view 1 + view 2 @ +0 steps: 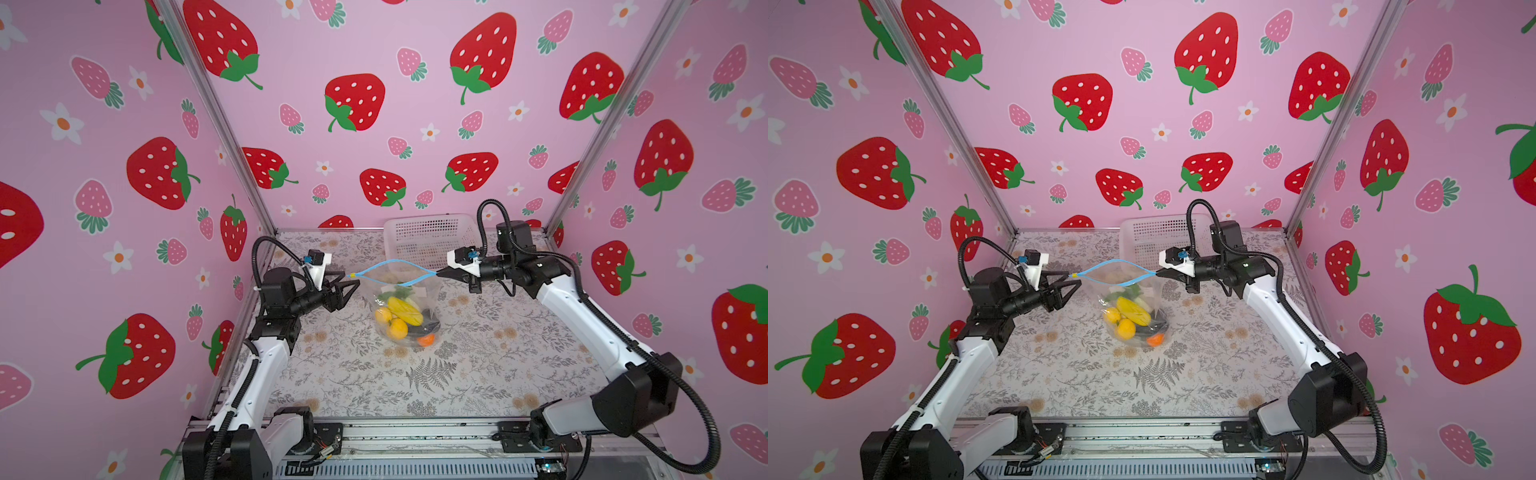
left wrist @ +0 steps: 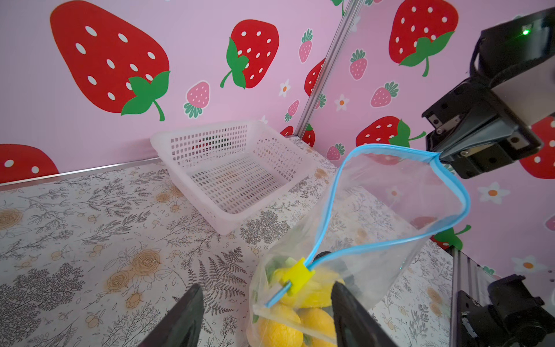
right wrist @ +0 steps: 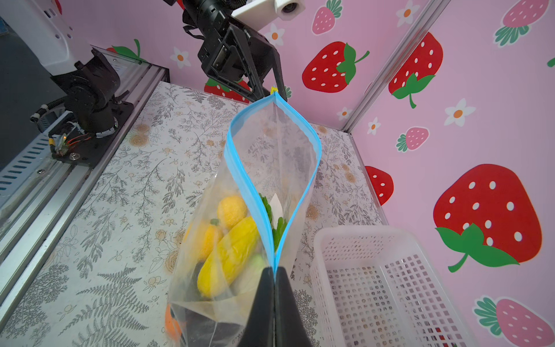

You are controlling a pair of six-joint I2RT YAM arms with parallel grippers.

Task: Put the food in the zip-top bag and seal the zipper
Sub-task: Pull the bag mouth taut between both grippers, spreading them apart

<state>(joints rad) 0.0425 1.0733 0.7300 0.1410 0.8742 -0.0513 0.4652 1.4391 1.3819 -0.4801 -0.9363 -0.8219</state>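
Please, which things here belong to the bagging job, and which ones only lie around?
Belong to the job: zip-top bag; toy food inside it; zipper, not yet closed; yellow tab; left gripper, open at the tab; right gripper, shut on the zipper's end.
Only lying around: white perforated basket behind the bag.

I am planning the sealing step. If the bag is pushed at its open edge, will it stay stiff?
Likely floppy: the bag has crinkled film and its zipper bows open. Probably bottom-heavy, since the food piles low. The right gripper, shut on one end, should steady that edge.
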